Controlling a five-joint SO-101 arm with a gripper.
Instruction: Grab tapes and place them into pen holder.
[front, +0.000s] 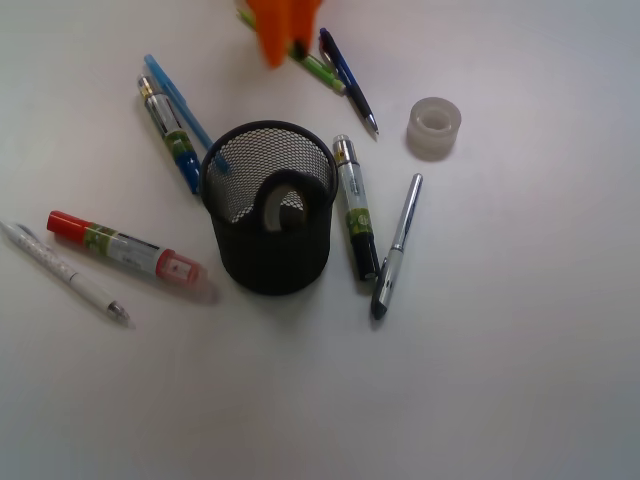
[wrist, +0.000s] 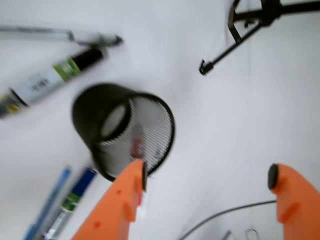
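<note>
The pen holder (front: 268, 262), a black wire-mesh cup, stands mid-table among pens. Inside it one dark tape roll (front: 285, 198) with a grey core stands on edge. A translucent whitish tape (front: 434, 127) lies flat on the table to the right of the cup. My orange gripper (front: 283, 30) hangs at the top edge, behind the cup, blurred. In the wrist view the gripper (wrist: 207, 175) is open with nothing but bare table between its fingers (wrist: 125, 200). The pen holder (wrist: 150, 125) appears tilted and blurred just beyond the left finger.
Pens ring the cup: a blue pen (front: 175, 100), a red-capped marker (front: 125, 255), a white pen (front: 65, 272), a black-and-green marker (front: 355, 205), a silver pen (front: 397, 245) and a dark blue pen (front: 347, 80). A black stand (wrist: 240, 35) and a cable (wrist: 225, 215) show in the wrist view.
</note>
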